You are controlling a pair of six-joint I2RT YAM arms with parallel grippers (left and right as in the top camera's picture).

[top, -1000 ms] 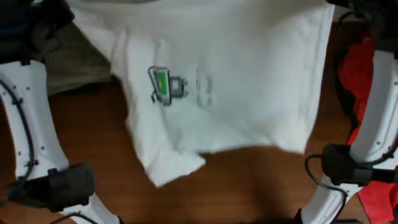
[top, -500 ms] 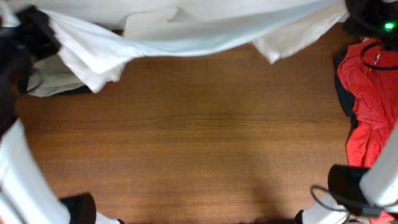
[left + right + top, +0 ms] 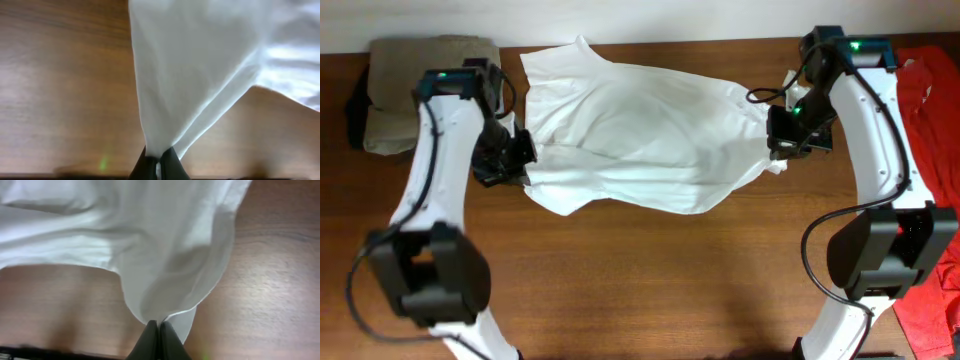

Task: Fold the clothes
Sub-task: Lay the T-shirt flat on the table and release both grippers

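The clothes, a white shirt [image 3: 640, 140], lies stretched across the back half of the wooden table, rumpled and sagging between both arms. My left gripper [image 3: 523, 165] is shut on the shirt's left edge; in the left wrist view the white cloth [image 3: 200, 65] fans out from the pinched black fingertips [image 3: 159, 167]. At the shirt's right edge, my right gripper [image 3: 775, 150] is shut too, and the right wrist view shows the fabric [image 3: 160, 245] bunched between its closed fingers [image 3: 159, 342].
A folded khaki garment [image 3: 425, 85] lies at the back left. A bright red garment [image 3: 930, 160] lies along the right edge. Brown tabletop [image 3: 650, 280] fills the front half between the two arm bases.
Both arms have swung the shirt from high near the camera down onto the table's back half. It now lies spread between the grippers, with the printed side not showing.
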